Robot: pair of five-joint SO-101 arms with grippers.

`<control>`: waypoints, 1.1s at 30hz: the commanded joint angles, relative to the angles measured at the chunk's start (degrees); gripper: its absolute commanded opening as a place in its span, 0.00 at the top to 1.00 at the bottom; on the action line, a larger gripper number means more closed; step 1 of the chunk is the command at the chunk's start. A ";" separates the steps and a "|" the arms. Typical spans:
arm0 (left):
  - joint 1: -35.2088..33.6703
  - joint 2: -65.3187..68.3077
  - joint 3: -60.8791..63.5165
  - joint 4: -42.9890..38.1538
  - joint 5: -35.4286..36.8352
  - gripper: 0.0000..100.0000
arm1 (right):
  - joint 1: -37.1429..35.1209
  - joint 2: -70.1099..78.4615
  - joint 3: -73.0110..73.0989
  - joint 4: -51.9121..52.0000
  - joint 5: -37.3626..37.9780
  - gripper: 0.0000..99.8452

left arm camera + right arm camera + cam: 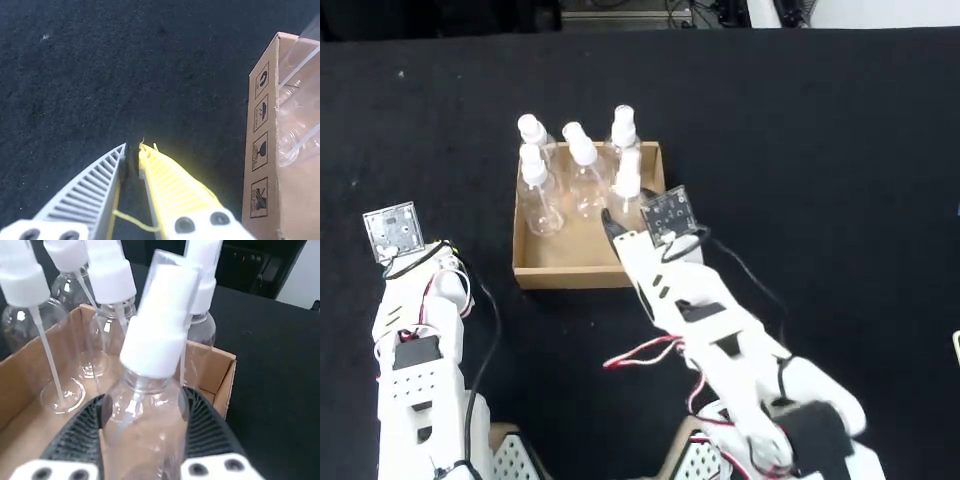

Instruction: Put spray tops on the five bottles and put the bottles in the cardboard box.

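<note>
Around the cardboard box [570,272] the black bench [820,140] lies open on every side, with wide room toward its far edge and both flanks. Inside the box the near half of the floor is bare card. Four bottles [542,200] with white spray tops stand upright, crowded toward the far wall.

The fifth bottle [628,188], also capped, stands by the wall on the right arm's side. The right pincer [623,224] is clenched on its body from the near side, a black finger [82,432] pressed to each flank.

The left pincer [133,148] sits over the bench just outside the box's opposite wall, its grey and yellow fingers drawn together on nothing, tips all but touching.

From above, the wrist's own board covers much of the grip. The right wrist view gives it plainly, along with the dip tubes inside the neighbouring bottles. The left wrist view adds the printed outer face of the box wall.
</note>
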 commanded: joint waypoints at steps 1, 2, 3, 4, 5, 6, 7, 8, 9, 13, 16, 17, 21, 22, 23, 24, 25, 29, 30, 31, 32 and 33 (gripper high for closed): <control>-0.22 -1.14 -0.84 -1.32 0.09 0.97 | -0.53 1.63 -3.21 -4.31 0.44 0.97; -0.22 -1.14 -0.84 -1.32 0.09 0.97 | -0.53 1.63 -2.42 -5.89 0.44 0.97; -0.22 -1.14 -0.84 -1.32 0.09 0.97 | -0.62 1.80 -1.71 -7.38 0.44 0.97; -0.13 -1.14 -0.84 -1.32 0.09 0.97 | -0.62 1.98 -1.10 -8.62 0.53 0.97; -0.13 -1.14 -0.84 -1.32 0.09 0.97 | -0.62 2.07 -0.66 -9.32 0.53 0.96; -0.13 -1.14 -0.84 -1.32 0.09 0.97 | -0.62 2.07 -0.22 -9.67 0.53 0.96; -0.13 -1.14 -0.84 -1.32 0.09 0.97 | -0.70 2.07 -0.04 -9.67 0.53 0.96; -0.13 -1.14 -0.84 -1.32 0.09 0.97 | -0.88 2.07 0.13 -9.67 0.53 0.96; -0.13 -1.14 -0.84 -1.32 0.09 0.97 | -0.88 2.07 0.13 -9.67 0.53 0.96; -0.22 -1.14 -0.75 -1.32 0.09 0.97 | -0.88 2.15 0.22 -9.58 0.53 0.96; -0.22 -1.14 -0.75 -1.32 0.09 0.97 | -0.88 2.15 0.31 -9.49 0.53 0.96; -0.22 -1.14 -0.75 -1.32 0.09 0.97 | -0.88 2.15 0.31 -9.41 0.53 0.96; -0.22 -1.14 -0.75 -1.32 0.09 0.97 | -0.97 2.15 -0.13 -5.89 0.35 0.90; -0.31 -1.14 -0.75 -1.32 0.09 0.97 | -0.97 2.15 -0.13 -5.54 0.44 0.88; -0.40 -1.14 -0.75 -1.32 0.09 0.97 | -0.97 2.15 0.04 -5.54 0.44 0.87; -0.48 -1.14 -0.75 -1.32 0.09 0.97 | -0.97 2.15 0.04 -5.63 0.44 0.87; -0.48 -1.14 -0.75 -1.32 0.09 0.97 | -0.97 2.15 0.04 -5.63 0.44 0.88; -0.48 -1.14 -0.75 -1.32 0.09 0.97 | -0.97 2.15 0.04 -5.63 0.44 0.89; -0.48 -1.14 -0.75 -1.32 0.09 0.97 | -0.97 2.15 0.13 -5.63 0.35 0.89; -0.48 -1.14 -0.75 -1.32 0.09 0.97 | -0.97 2.15 0.13 -5.63 0.35 0.89; -0.48 -1.14 -0.75 -1.32 0.09 0.97 | -0.97 2.15 0.13 -5.63 0.26 0.88; -0.48 -1.14 -0.75 -1.32 0.09 0.97 | -0.97 2.15 0.13 -5.54 0.26 0.88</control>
